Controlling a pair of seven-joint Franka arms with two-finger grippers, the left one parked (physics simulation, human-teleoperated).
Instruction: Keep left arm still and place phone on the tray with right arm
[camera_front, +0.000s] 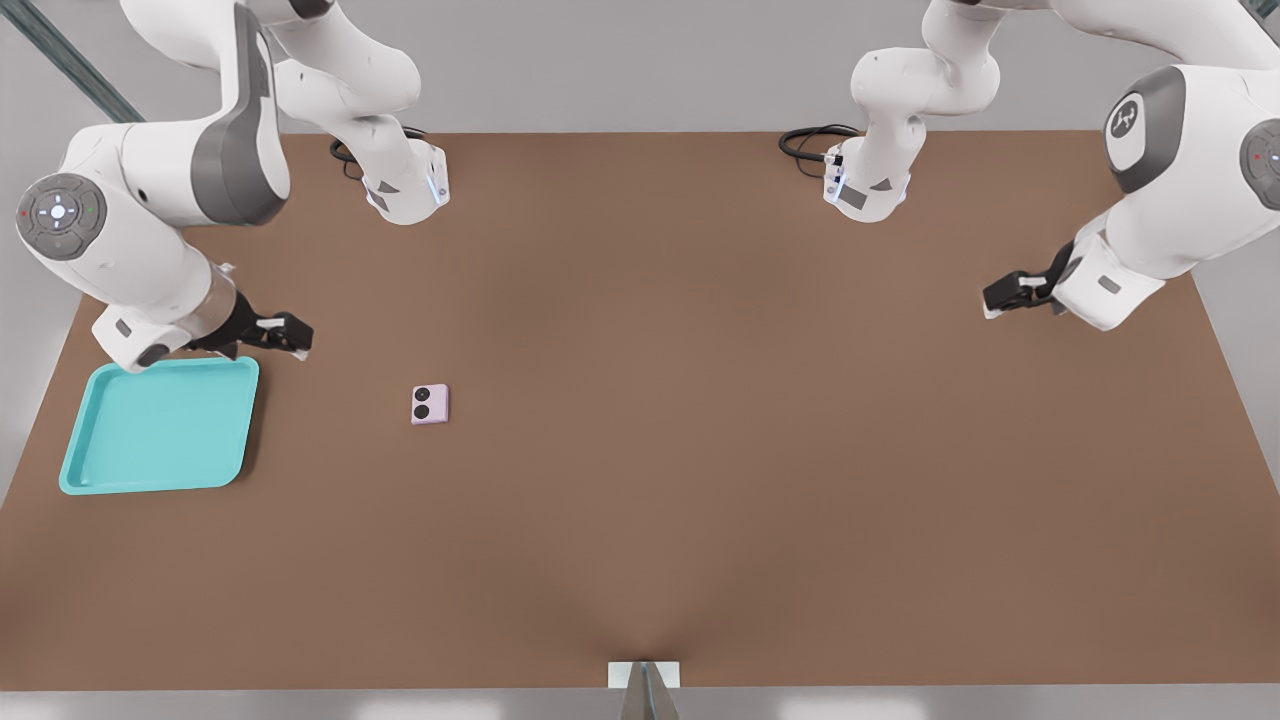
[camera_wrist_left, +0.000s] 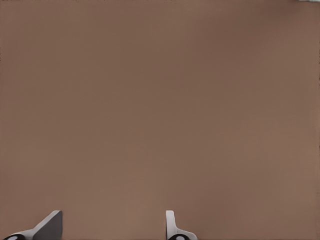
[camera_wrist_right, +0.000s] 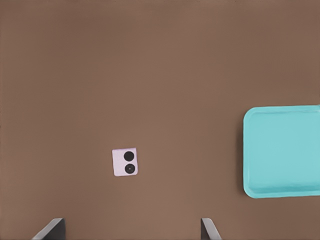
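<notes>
phone (camera_front: 430, 404): we see it flat on the table (camera_front: 700, 450), at 3 o'clock from the tray (camera_front: 160, 425) — squarish, camera circles stacked across the table's depth
gripper (camera_front: 290, 335): fingers spread, empty — above the tray's far corner

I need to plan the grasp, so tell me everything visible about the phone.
The phone is a small pale pink squarish slab with two black round circles on its back. It lies flat and back up on the brown table, on the front view's right of the tray, untouched. The open gripper hovers apart from it.
</notes>
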